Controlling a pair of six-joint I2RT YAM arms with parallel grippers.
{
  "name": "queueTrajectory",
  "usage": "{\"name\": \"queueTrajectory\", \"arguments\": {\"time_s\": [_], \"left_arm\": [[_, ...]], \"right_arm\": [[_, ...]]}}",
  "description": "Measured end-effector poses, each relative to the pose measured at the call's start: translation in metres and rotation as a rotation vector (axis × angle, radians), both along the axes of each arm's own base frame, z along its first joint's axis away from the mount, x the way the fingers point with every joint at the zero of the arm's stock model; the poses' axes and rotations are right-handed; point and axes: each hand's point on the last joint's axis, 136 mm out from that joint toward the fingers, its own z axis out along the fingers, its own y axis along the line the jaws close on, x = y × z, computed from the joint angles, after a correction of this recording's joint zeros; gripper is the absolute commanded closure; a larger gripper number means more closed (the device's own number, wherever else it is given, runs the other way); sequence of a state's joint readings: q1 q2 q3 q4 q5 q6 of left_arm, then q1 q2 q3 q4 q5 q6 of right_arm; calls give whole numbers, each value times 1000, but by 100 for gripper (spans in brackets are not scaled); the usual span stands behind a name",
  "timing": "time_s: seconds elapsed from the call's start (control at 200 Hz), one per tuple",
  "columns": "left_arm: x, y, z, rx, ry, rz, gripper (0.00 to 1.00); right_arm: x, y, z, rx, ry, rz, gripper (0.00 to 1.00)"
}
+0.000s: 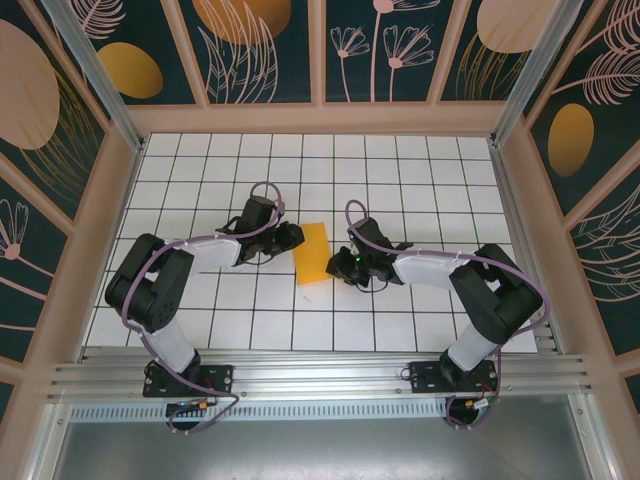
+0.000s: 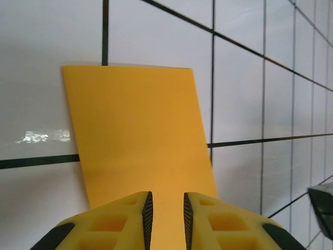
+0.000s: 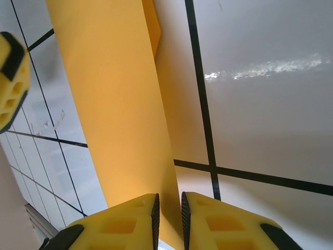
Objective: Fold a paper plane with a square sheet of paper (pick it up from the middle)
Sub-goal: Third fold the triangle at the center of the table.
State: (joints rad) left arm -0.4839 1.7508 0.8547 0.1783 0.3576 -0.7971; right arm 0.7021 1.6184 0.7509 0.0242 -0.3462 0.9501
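Left end effector (image 2: 166, 203) and right end effector (image 3: 169, 203) reach for orange paper (image 2: 138, 135).

Bright even light; glare streaks on tiles (image 3: 270, 67); sharp.

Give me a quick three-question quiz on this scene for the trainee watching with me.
1. True or false: seen from above, the orange sheet of paper lies between the left claw and the right claw.
2. Which outline does the sheet show from above? A) circle B) rectangle C) star
3. Fill in: the table is covered in white ____ with dark lines.
Key: 1 true; 2 B; 3 tiles.
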Motion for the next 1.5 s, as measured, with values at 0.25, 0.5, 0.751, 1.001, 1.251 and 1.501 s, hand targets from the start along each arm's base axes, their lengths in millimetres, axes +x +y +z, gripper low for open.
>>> {"name": "queueTrajectory", "arguments": {"time_s": [0.25, 0.5, 0.751, 1.001, 1.251, 1.501], "left_arm": [[-4, 3, -24, 41, 42, -13, 78], [-4, 3, -29, 52, 44, -23, 78], [-4, 3, -31, 58, 44, -30, 78], [-4, 4, -30, 63, 44, -33, 77], [10, 17, -9, 56, -9, 19, 78], [19, 20, -12, 62, -10, 35, 79]], "right_arm": [[2, 0, 4, -7, 7, -11, 90], [11, 11, 21, 34, -18, -9, 91], [32, 39, 44, 92, -65, 18, 91], [43, 58, 30, 75, -60, 48, 91], [42, 59, 16, 52, -38, 53, 91], [43, 60, 10, 44, -32, 52, 91]]}}
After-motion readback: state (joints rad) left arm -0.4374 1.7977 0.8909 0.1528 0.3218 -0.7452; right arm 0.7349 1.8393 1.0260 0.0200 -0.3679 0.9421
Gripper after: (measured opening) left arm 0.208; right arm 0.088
